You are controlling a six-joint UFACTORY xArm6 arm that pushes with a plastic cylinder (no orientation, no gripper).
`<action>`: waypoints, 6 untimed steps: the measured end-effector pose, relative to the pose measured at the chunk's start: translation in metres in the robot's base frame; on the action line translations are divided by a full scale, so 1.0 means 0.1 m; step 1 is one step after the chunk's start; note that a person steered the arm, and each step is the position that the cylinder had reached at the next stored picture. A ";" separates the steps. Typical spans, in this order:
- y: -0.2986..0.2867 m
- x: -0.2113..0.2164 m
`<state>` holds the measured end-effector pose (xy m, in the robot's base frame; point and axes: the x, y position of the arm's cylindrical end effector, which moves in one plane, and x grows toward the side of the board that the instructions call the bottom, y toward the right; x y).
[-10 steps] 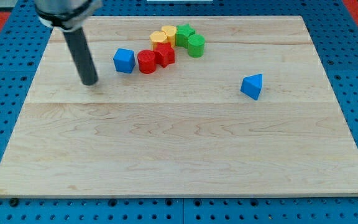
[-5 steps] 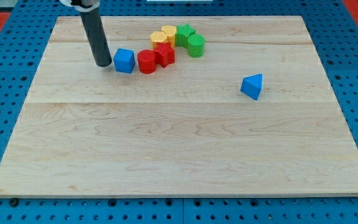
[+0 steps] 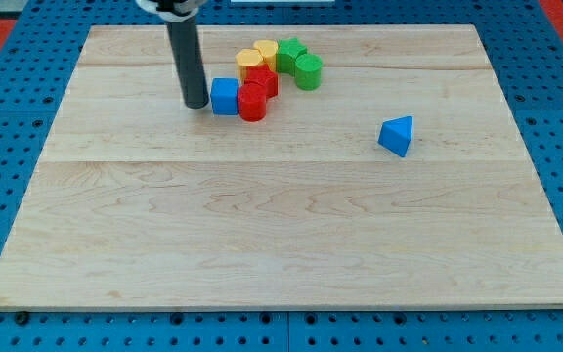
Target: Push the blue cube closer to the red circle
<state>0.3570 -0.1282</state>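
step: push judged nearly done | tip (image 3: pixel 195 104) set against blue cube (image 3: pixel 225 97) on view's left, no fingers fitted | cube touching red circle (image 3: pixel 252 103) | next: little further push judged needed

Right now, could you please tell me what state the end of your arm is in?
No gripper fitted: my tip grasps nothing and rests against the blue cube on its left in the view; the cube touches the red circle.
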 end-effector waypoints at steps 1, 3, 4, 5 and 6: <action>-0.22 0.47; 1.30 0.47; 1.93 0.11; 1.75 -0.10; 1.50 -0.13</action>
<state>0.3441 0.0221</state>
